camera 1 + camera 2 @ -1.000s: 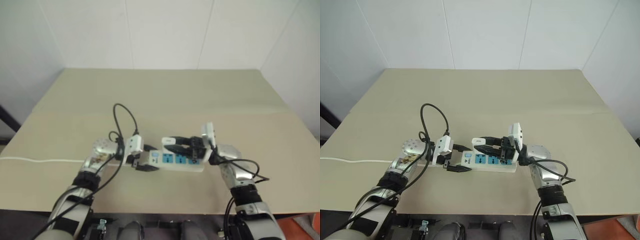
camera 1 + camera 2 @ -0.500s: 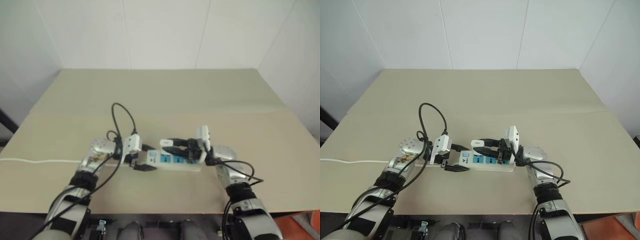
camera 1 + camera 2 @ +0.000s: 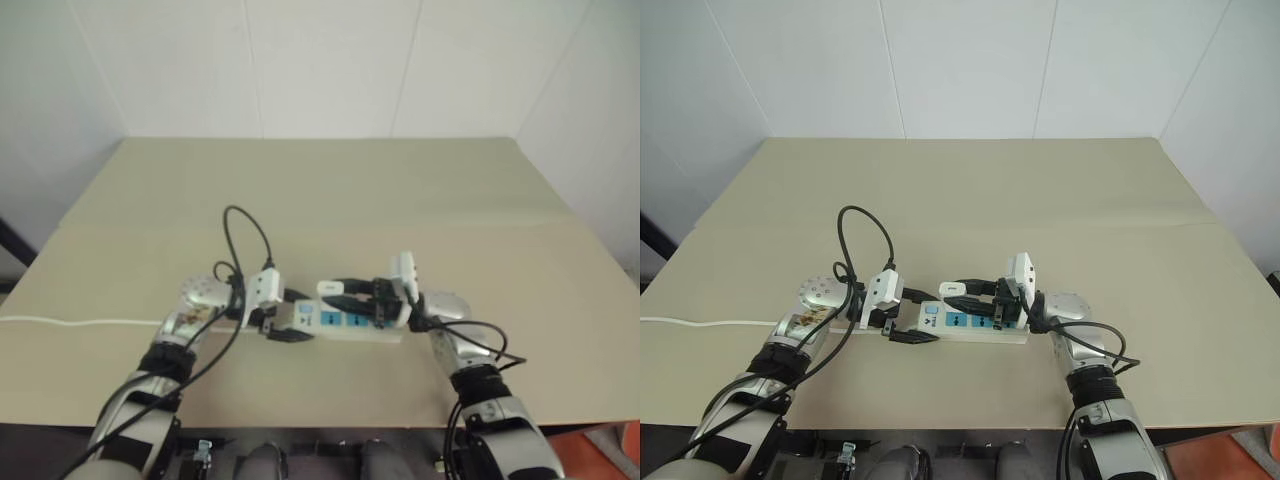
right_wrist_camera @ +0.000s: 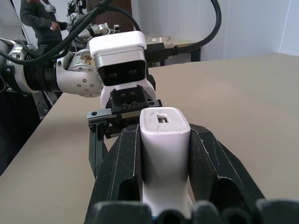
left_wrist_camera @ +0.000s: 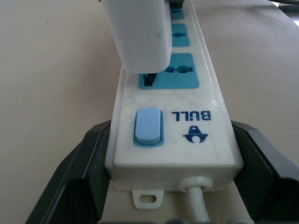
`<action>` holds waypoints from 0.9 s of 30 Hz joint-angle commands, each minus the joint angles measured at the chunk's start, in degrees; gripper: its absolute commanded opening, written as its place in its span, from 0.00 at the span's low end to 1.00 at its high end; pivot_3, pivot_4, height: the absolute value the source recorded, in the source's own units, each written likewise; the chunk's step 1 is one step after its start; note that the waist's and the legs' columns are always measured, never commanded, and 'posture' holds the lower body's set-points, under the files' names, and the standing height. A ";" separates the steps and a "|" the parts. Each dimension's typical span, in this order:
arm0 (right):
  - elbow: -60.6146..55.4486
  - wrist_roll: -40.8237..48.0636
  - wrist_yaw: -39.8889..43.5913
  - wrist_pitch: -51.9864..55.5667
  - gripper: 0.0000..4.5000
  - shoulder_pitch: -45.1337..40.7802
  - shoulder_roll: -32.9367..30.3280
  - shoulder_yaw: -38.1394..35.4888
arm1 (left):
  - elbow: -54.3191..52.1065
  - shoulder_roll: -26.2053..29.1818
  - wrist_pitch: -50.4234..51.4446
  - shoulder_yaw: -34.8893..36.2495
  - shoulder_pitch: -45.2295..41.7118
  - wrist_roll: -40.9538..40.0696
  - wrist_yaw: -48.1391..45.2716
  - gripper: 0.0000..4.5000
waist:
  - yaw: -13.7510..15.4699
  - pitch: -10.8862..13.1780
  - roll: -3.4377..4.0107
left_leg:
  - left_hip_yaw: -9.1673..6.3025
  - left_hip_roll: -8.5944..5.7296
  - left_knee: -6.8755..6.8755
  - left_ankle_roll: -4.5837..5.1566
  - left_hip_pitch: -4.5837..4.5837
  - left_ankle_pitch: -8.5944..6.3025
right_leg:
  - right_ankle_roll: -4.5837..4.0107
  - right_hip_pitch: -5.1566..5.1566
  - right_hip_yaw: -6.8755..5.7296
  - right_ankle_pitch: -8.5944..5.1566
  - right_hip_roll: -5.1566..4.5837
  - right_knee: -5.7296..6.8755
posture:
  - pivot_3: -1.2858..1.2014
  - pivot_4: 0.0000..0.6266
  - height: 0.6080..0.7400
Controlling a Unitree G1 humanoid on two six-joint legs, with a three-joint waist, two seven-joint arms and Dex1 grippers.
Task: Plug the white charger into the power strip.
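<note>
Charger at socket, not yet seated.
Left end effector (image 5: pixel 163 186) clamps strip (image 5: pixel 205 88); right end effector (image 4: pixel 164 154) grips charger (image 4: pixel 164 140); insertion remains.

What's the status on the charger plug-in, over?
Left gripper clamps the power strip end. Right gripper holds the white charger over the first socket, not seated. Nothing blocking.

The long flat white plastic power strip (image 5: pixel 173 140) carries light blue sockets, a pale blue switch and a dark blue logo. The small glossy white charger cube (image 4: pixel 164 154) sits between black fingers (image 4: pixel 124 170). The flat table top (image 3: pixel 970 190) is plain beige; the walls behind are white.
</note>
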 commanded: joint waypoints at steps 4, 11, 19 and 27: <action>0.51 -0.98 -0.40 -1.50 0.25 -0.42 0.10 0.09 | -1.41 0.53 0.04 -0.42 0.07 0.32 0.59 0.73 | 0.03 0.00 0.00 | 0.00 0.00 0.00 0.00 0.00 0.00 | 0.00 0.00 0.00 0.00 0.00 0.00 | 0.52 0.24 1.00; 1.87 -1.57 -0.72 -2.74 0.25 -0.43 -0.07 -0.08 | -1.75 0.75 0.08 -0.39 0.43 0.30 0.56 0.73 | 0.03 0.00 0.00 | 0.00 0.00 0.00 0.00 0.00 0.00 | 0.00 0.00 0.00 0.00 0.00 -0.01 | 0.52 0.24 1.00; 3.04 -1.37 0.75 -3.89 0.25 0.61 -2.37 -1.12 | -2.07 1.01 0.35 -0.39 0.60 0.14 0.59 0.73 | 0.08 0.00 0.00 | 0.00 -0.01 0.00 0.00 0.00 0.00 | 0.00 0.01 0.00 0.00 -0.01 -0.02 | 0.52 0.24 1.00; 4.83 -2.00 2.01 -5.83 0.25 0.13 -3.84 -1.00 | -2.03 1.21 0.29 -0.78 0.48 -0.14 0.57 0.73 | 0.31 0.00 0.00 | 0.00 -0.01 -0.01 0.00 -0.01 0.00 | 0.00 0.02 0.00 0.00 -0.02 -0.05 | 0.52 0.24 1.00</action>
